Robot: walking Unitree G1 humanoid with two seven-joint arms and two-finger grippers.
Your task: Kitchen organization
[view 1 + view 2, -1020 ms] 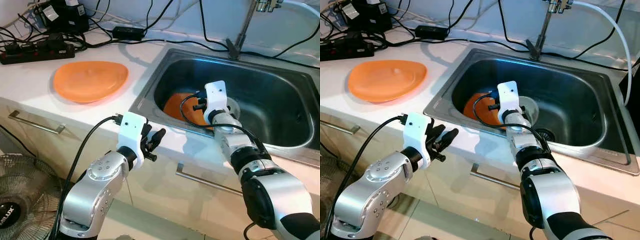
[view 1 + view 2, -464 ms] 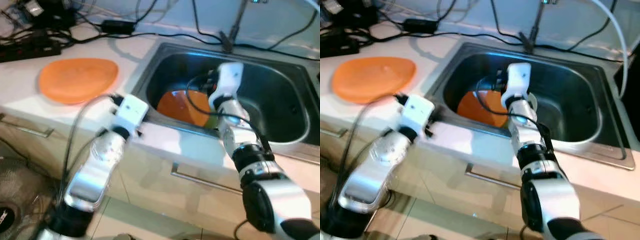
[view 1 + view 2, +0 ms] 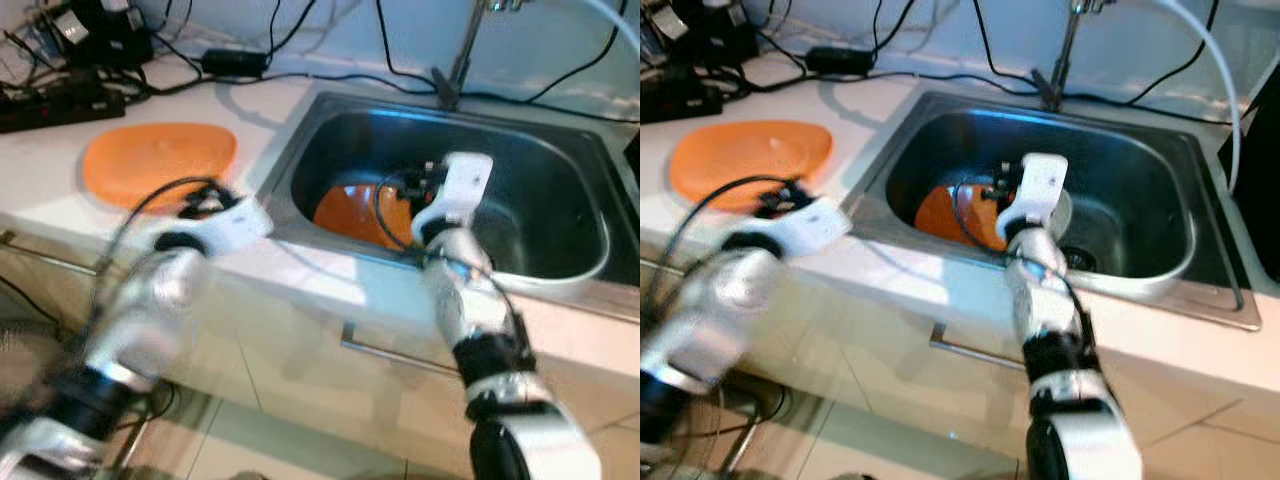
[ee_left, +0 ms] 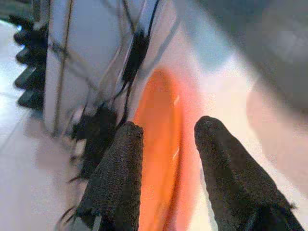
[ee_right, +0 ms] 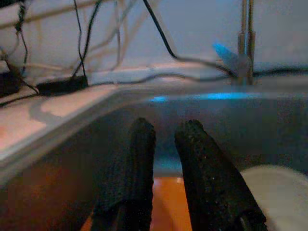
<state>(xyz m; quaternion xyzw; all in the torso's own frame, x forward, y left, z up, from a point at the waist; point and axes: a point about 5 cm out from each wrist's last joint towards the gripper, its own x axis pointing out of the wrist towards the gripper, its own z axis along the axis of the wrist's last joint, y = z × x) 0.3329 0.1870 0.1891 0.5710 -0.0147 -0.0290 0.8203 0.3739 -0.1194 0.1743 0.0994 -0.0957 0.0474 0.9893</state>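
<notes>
- The right tool (image 5: 161,159) is held level over the steel sink (image 3: 560,190), above the orange plate (image 3: 355,212) that lies in the sink's left half; its two black fingers (image 5: 132,168) stand slightly apart with a thin gap between them, gripping nothing.
- The white wrist block (image 3: 462,185) of the right arm sits over the middle of the sink, with the arm rising from the front edge of the desk (image 3: 60,150).
- A pale round dish (image 5: 276,192) lies in the sink beside the orange plate, just past the right tool's fingers.
- The left tool (image 4: 166,168) hovers over the front edge of the desk, near the sink's left rim; its fingers (image 4: 120,173) are spread apart and hold nothing. The left arm (image 3: 150,300) is blurred in the head views.
- A second orange plate (image 3: 158,160) rests flat on the desk to the left of the sink, well apart from it; in the left wrist view it shows between the spread fingers.
- A black power strip (image 3: 55,105) and tangled black cables (image 3: 300,75) lie along the back edge of the desk, toward its left corner.
- The tap (image 3: 460,50) stands at the back edge of the sink.
- A drawer handle (image 3: 390,350) runs below the desk's front edge.
</notes>
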